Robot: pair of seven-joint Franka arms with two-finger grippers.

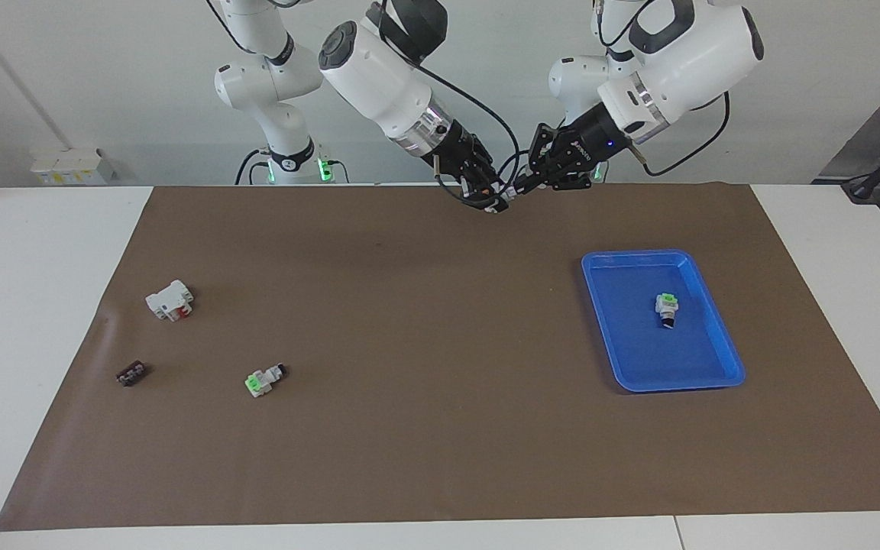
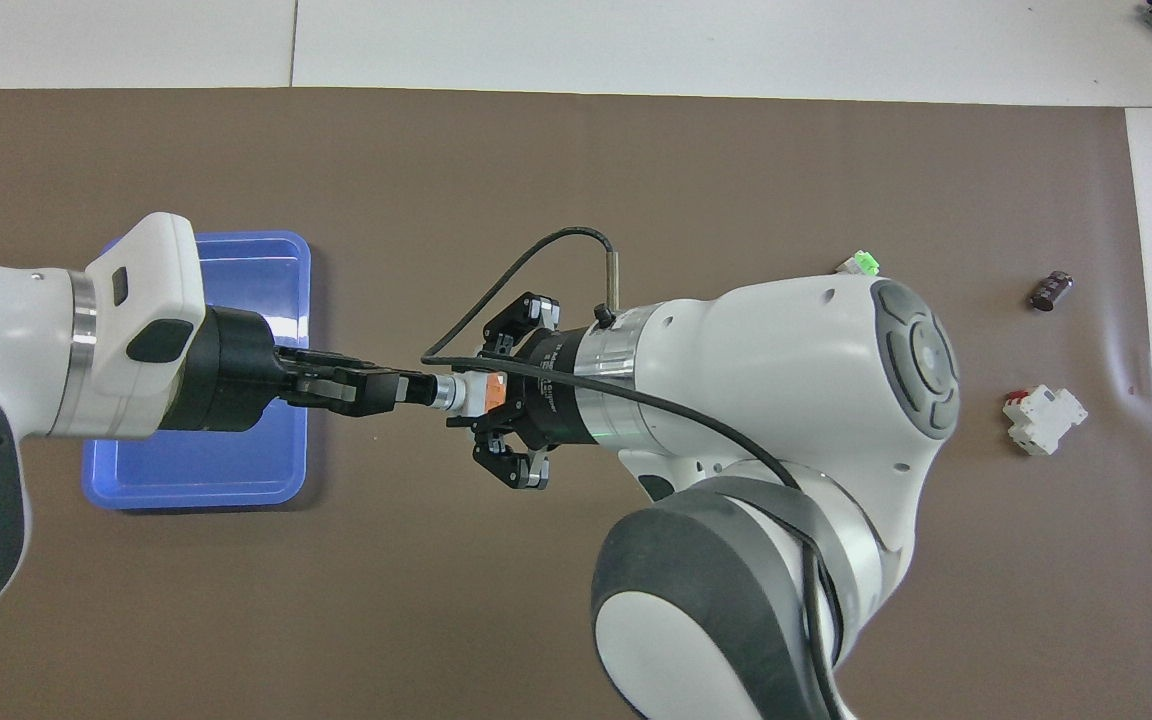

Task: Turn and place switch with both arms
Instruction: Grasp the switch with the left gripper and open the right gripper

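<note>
The switch [image 2: 466, 392], white-bodied with an orange end and a black tip, hangs in the air between both grippers, over the middle of the brown mat. My left gripper [image 2: 414, 390] is shut on its black tip. My right gripper [image 2: 491, 392] is shut on its orange end, with the outer links splayed to the sides. In the facing view the switch [image 1: 507, 194] is mostly hidden where the left gripper [image 1: 519, 188] and right gripper [image 1: 495, 202] meet.
A blue tray [image 1: 638, 355] toward the left arm's end holds a green-ended switch [image 1: 667, 308]. Toward the right arm's end lie another green-ended switch [image 1: 263, 380], a white block with red [image 1: 170, 299] and a small dark part [image 1: 131, 373].
</note>
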